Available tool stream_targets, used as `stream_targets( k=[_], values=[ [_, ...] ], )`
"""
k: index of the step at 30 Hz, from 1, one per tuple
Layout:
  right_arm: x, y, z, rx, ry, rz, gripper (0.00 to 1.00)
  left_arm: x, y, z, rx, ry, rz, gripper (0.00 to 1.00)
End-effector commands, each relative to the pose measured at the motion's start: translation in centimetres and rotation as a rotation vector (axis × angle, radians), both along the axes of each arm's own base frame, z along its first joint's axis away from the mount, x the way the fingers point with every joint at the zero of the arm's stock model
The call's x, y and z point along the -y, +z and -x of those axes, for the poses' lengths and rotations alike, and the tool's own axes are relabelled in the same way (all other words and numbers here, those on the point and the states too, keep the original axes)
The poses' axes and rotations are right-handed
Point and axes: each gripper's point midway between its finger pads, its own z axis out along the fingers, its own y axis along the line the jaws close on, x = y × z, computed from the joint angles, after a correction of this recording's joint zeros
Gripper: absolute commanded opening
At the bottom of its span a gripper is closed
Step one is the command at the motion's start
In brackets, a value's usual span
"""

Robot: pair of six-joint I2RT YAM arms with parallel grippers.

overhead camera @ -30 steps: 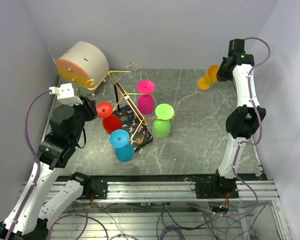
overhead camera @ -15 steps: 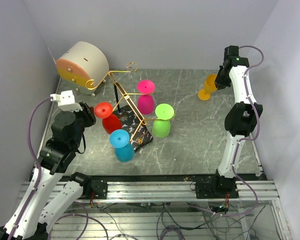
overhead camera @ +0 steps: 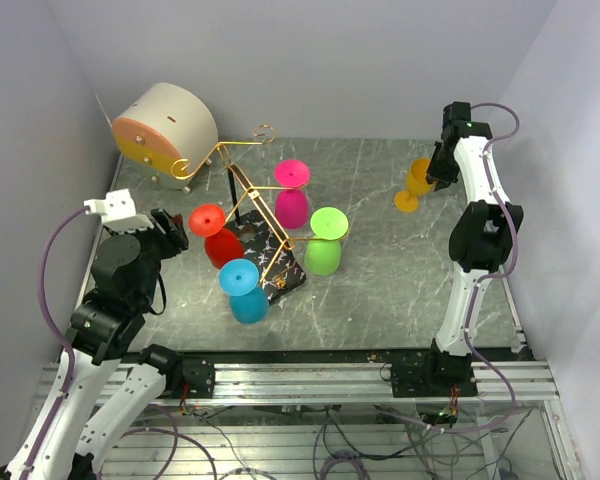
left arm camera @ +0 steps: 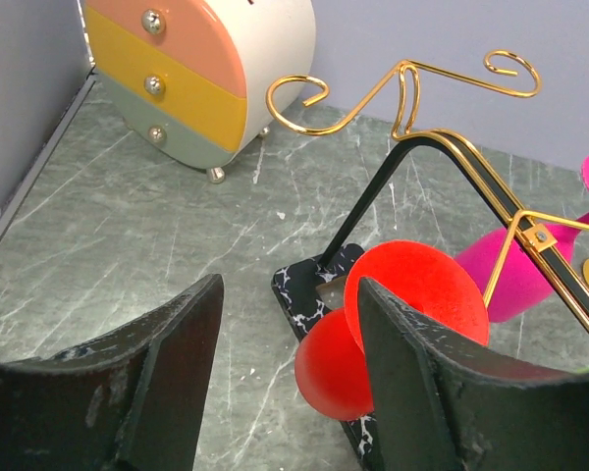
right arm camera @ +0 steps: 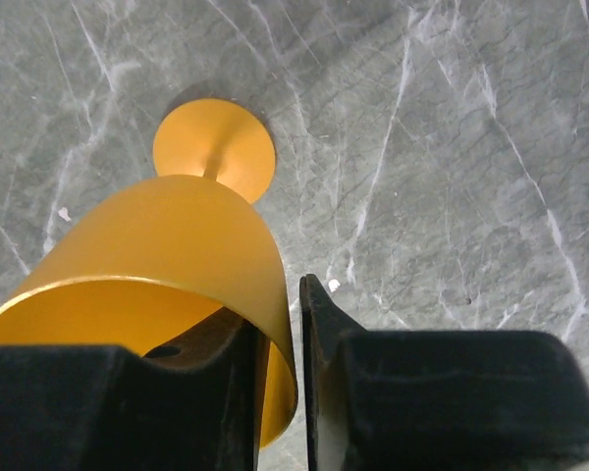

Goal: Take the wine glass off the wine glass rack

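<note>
Where the bench (overhead camera: 380, 270) runs to its far right, entry 1: orange glass (overhead camera: 417, 178), upright on its own foot, already off the rack and well apart from it. The right gripper (right arm camera: 280, 314) sits over it, jaws slightly apart and astride the bowl wall, 1 inside and 1 outside. A thin gap shows at the outer one, so the glass reads as let go and carried by the bench.

Entry 2: rack (overhead camera: 248, 195), centre left, gold wire on a black post and veined base. 4 glasses hang from it, foot up and bowl down, stems caught between paired wires: red glass (overhead camera: 218, 238) left, blue glass (overhead camera: 243, 290) near, pink glass (overhead camera: 292, 195) far, green glass (overhead camera: 325, 240) right. Hung this way, each probably has to slide outward along its arm to come free.

Entry 3: left gripper (left arm camera: 290, 294), just left of the rack, jaws wide apart and empty, facing the red glass without touching it. The spread looks suited to taking in a bowl.

Entry 4: drum (overhead camera: 165, 125), far left, near a scroll end, not in use.
</note>
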Motion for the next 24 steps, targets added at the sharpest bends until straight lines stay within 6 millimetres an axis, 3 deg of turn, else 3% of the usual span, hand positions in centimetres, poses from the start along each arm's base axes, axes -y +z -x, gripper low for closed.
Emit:
stream_targets(
  k=[1,8,11,15,17,20,23,24],
  values=[
    [0.1,1.0,0.0,0.026,-0.003,0.008,0.20,-0.5,-0.2,-0.1,-0.007,0.036,0.006,0.70],
    [-0.9,8.4,-0.6,0.214,0.017,-0.026,0.24,-1.0,-0.3,0.0,-0.017,0.070,0.011,0.72],
    [-1.4,12.1,0.0,0.308,0.025,-0.042,0.31,-1.1,-0.3,0.0,-0.013,0.073,0.015,0.73],
    [-3.7,16.7,0.9,0.434,0.081,-0.116,0.38,-1.1,-0.1,0.1,-0.003,0.072,0.021,0.73],
    [-6.4,18.5,1.2,0.495,0.157,-0.211,0.38,-1.0,-0.2,0.1,-0.001,0.067,0.022,0.73],
    [-12.4,21.3,2.3,0.591,0.316,-0.388,0.38,-0.9,-0.2,0.0,-0.003,0.063,0.021,0.73],
    [-18.9,22.7,4.1,0.627,0.451,-0.603,0.37,-0.9,-0.2,0.0,-0.007,0.064,0.023,0.73],
    [-21.5,22.3,5.2,0.598,0.515,-0.711,0.37,-0.9,-0.2,0.0,-0.006,0.065,0.025,0.73]
  ],
)
